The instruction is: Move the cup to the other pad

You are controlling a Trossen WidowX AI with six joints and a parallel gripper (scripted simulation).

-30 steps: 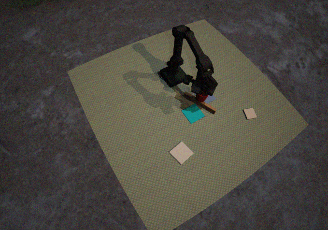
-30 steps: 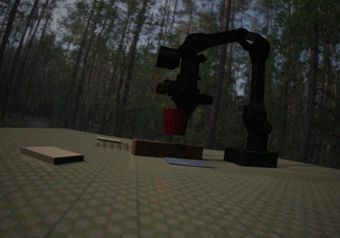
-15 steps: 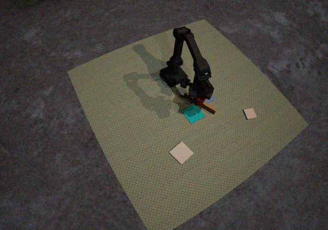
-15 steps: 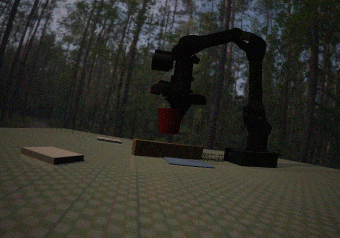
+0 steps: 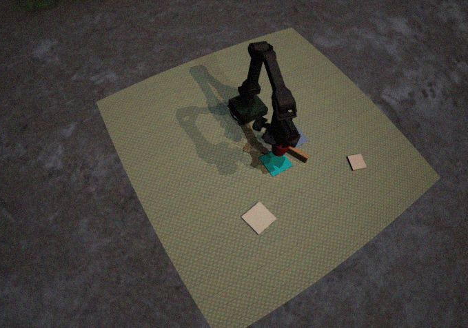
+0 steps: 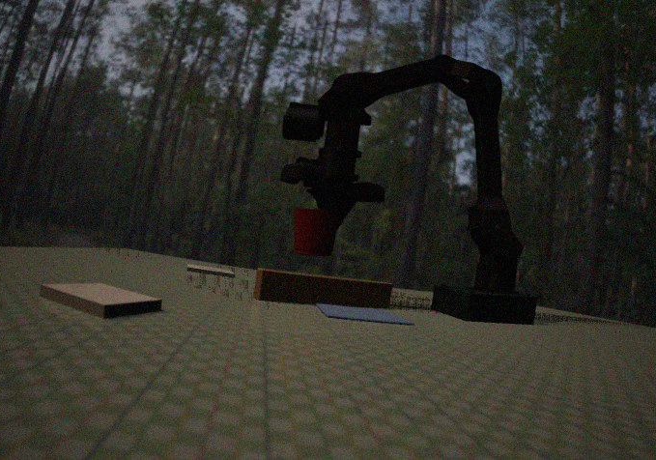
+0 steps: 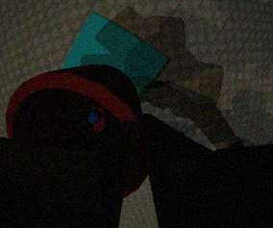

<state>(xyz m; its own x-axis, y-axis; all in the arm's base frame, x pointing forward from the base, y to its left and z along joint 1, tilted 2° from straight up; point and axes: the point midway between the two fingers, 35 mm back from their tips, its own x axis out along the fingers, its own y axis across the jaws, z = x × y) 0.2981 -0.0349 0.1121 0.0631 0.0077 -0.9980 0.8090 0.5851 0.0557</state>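
Observation:
My gripper [image 5: 280,145] [image 6: 331,215] [image 7: 136,120] is shut on the wall of the red cup [image 5: 280,150] [image 6: 311,231] [image 7: 55,85] and holds it upright in the air. A blue marble [image 7: 94,116] shows inside the cup in the wrist view. The cup hangs above the wooden bar [image 5: 299,154] [image 6: 322,288], at the near edge of the teal pad [image 5: 276,164] [image 7: 106,47]. The grey-blue pad [image 5: 302,140] [image 6: 363,313] lies on the other side of the bar, partly hidden by the arm in the top view.
Everything stands on a green mat [image 5: 188,239] [image 6: 285,389] on dark ground. A larger beige tile [image 5: 258,217] [image 6: 99,298] and a smaller one [image 5: 356,161] [image 6: 211,269] lie apart from the pads. The arm's base [image 5: 247,109] [image 6: 483,304] stands behind the pads.

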